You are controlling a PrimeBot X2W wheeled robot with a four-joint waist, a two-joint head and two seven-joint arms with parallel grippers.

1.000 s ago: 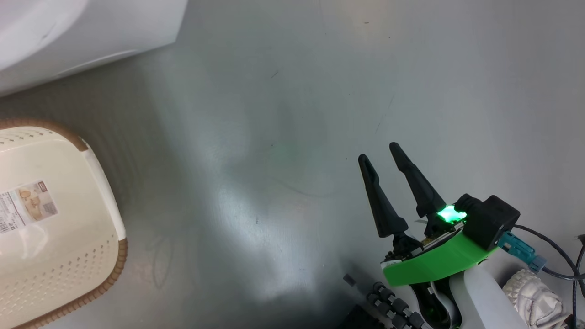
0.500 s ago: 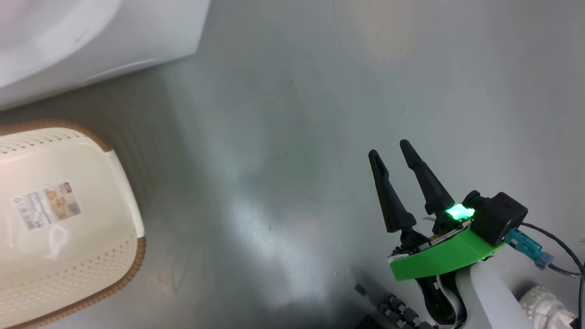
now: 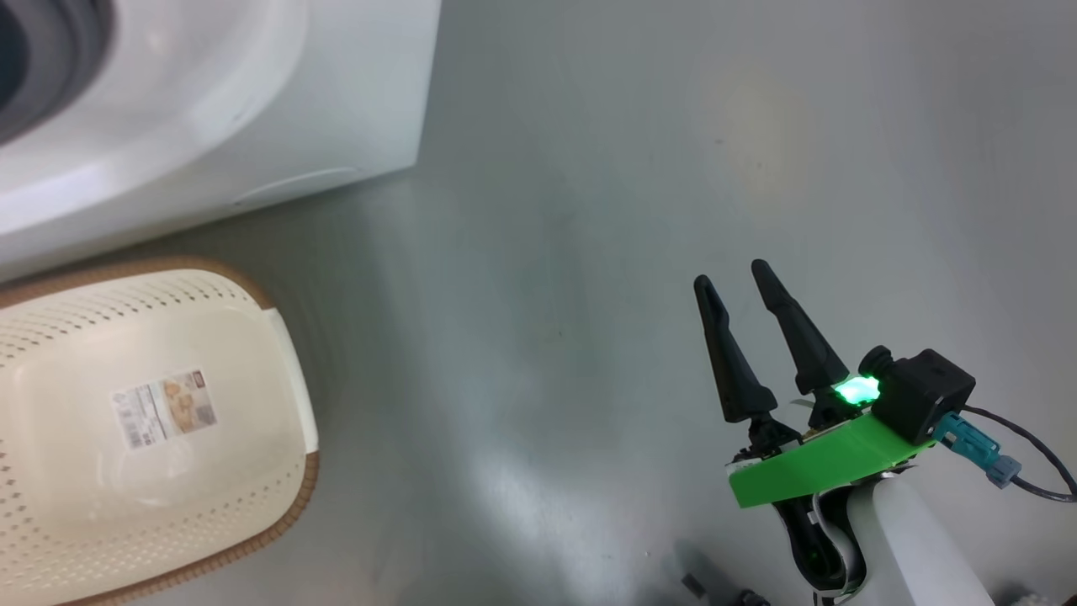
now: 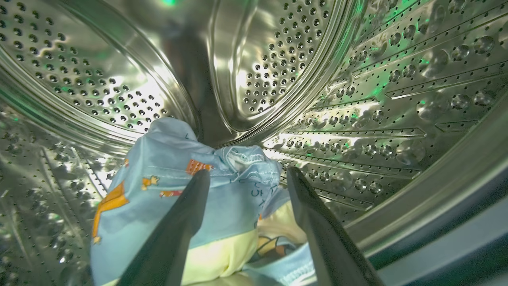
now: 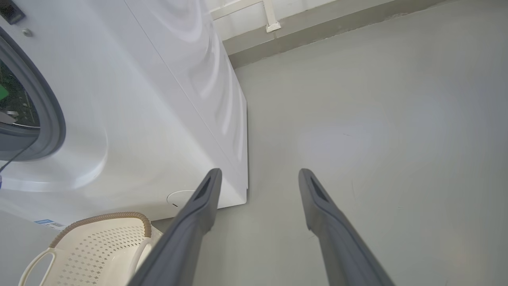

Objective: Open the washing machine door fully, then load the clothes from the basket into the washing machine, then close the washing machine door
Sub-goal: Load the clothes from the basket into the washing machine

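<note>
Both grippers are holding their fingers spread, left gripper reaching inside the washing machine drum with the clothes lying unpinched by its tips, right gripper hovering over floor near the basket.

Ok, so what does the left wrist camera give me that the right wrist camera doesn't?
Left wrist view: the inside of the steel drum, with the clothes lying in it and the left gripper over them, jaws apart.
Right wrist view: the white outside of the washing machine, its grey rubber ring, the basket, the floor and the right gripper, jaws apart.
Shared: the washing machine itself, seen from within in one and from outside in the other.
</note>
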